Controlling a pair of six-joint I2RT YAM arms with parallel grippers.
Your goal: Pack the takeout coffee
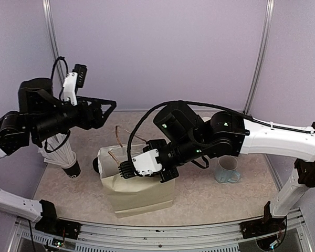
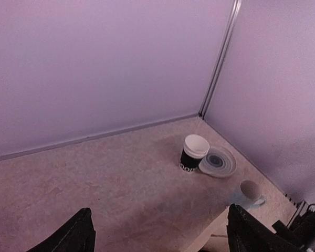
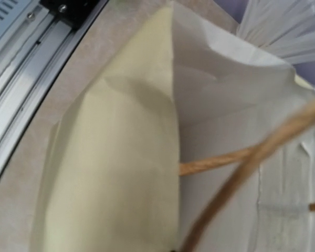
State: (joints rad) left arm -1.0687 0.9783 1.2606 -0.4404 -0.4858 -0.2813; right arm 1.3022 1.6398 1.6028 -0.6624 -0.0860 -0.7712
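One takeout coffee cup (image 2: 192,155), black with white lettering and a white inside, stands open far back on the table in the left wrist view. A grey ringed round plate (image 2: 217,162) lies flat against its right side. In the top view my right arm hides both. My left gripper (image 2: 158,210) hangs high at the left, open and empty, well short of the cup. My right gripper (image 1: 122,170) is at the mouth of the cream paper bag (image 1: 142,191). Its wrist view shows the bag (image 3: 115,157) and the bag's brown cord handles (image 3: 220,160), not the fingers.
A light-blue mug (image 1: 227,170) stands right of the bag. A black cup with a fan of white sticks (image 1: 68,160) is left of it. A dark round thing (image 1: 96,165) sits half hidden at the bag's left side. The metal rail (image 1: 163,233) marks the near edge.
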